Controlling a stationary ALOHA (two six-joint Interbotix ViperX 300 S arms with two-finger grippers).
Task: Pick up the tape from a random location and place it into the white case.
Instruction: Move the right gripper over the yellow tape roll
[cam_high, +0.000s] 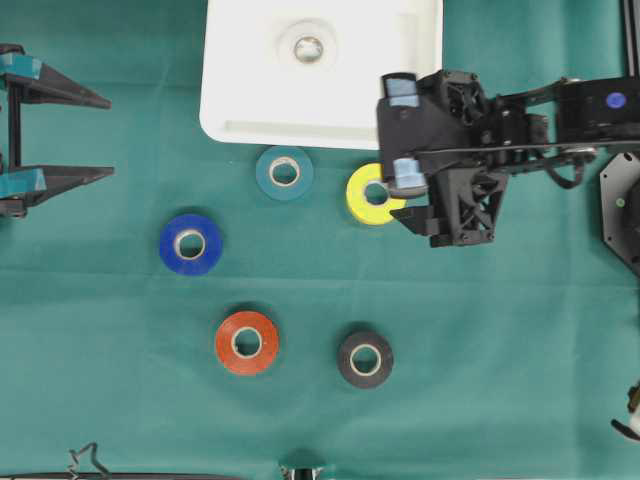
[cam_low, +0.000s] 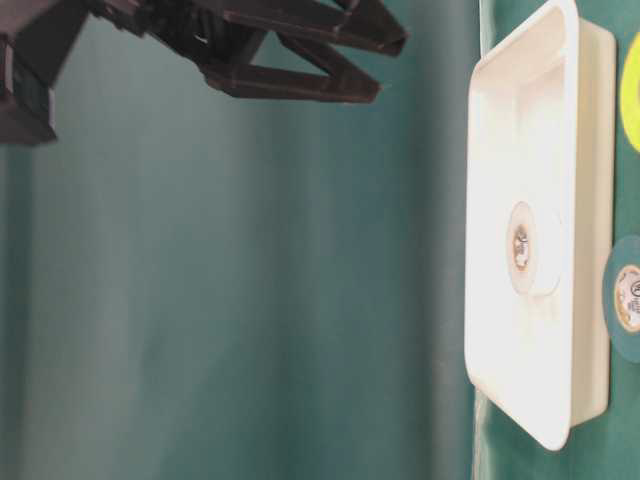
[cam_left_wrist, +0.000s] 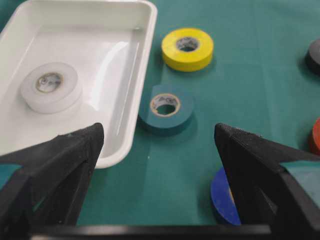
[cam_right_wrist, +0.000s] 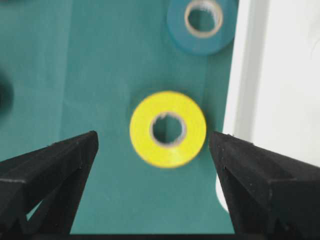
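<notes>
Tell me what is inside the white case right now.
One white tape roll lies flat in the white case; the rest of the floor that shows is bare. In the overhead view the right arm covers the case's near right corner, so that part cannot be checked.

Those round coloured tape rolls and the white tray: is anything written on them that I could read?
No text can be read in any view.
Teal tape roll: faint marks on its inner cardboard core, too small and blurred to read.
White tape roll in the shallow white plastic tray: the same.

No legible text, faint print inside teal tape roll (cam_left_wrist: 166, 109) core, perhaps a logo, too blurred to read
</notes>
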